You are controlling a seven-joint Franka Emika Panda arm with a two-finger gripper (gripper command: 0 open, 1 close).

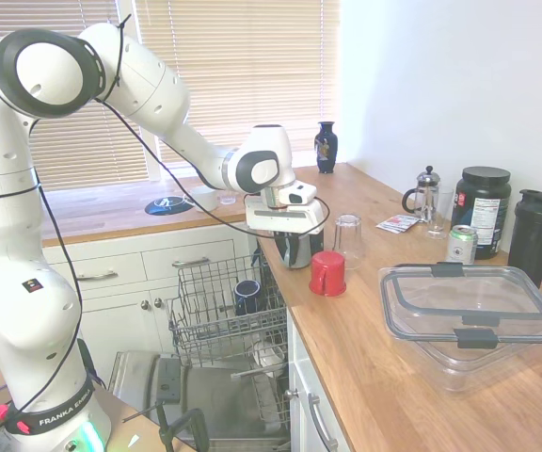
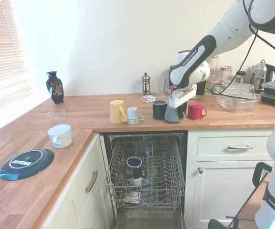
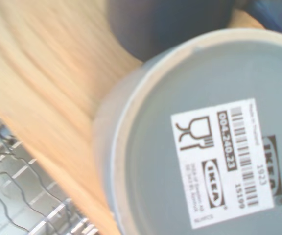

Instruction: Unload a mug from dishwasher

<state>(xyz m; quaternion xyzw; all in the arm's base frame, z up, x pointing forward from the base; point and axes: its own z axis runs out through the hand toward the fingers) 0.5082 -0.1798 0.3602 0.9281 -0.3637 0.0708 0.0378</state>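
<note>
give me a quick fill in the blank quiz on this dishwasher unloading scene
1. The grey mug under the gripper is held upside down over the wooden ____.
2. On that mug's base, the wrist view shows a white sticker with the brand name ____.
3. One dark mug remains in the dishwasher's wire ____.
4. The cup next to the grey mug is coloured ____.

Missing words: countertop; IKEA; rack; red

red cup | yellow mug | black vase | clear lidded tub
</note>
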